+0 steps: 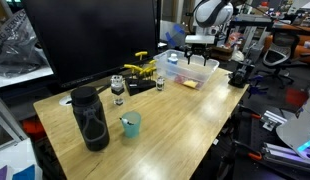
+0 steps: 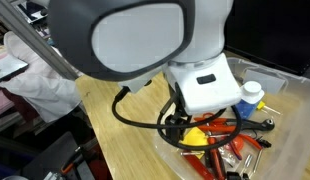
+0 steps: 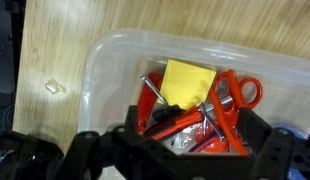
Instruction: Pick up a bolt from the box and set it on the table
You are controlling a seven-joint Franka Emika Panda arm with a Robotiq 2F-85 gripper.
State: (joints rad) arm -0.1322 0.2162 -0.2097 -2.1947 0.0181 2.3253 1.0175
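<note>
The box (image 3: 105,70) is a shallow clear plastic bin at the far end of the table (image 1: 165,120). In the wrist view it holds a yellow pad (image 3: 187,82), orange-handled scissors (image 3: 240,92), orange tools and a silver bolt (image 3: 152,90) leaning beside the pad. A second silver bolt (image 3: 208,113) lies among the orange handles. My gripper (image 3: 195,138) hangs just above the box (image 1: 195,77), open, its black fingers (image 3: 135,128) spread over the tools with nothing held. In an exterior view the arm's wrist hides much of the gripper (image 2: 187,125).
A tall black canister (image 1: 90,118), a teal cup (image 1: 130,124), small bottles (image 1: 118,90) and yellow T-handle hex keys (image 1: 143,68) stand on the table. A blue bottle with a white cap (image 2: 251,96) sits in the box. A small clear scrap (image 3: 55,87) lies on the wood.
</note>
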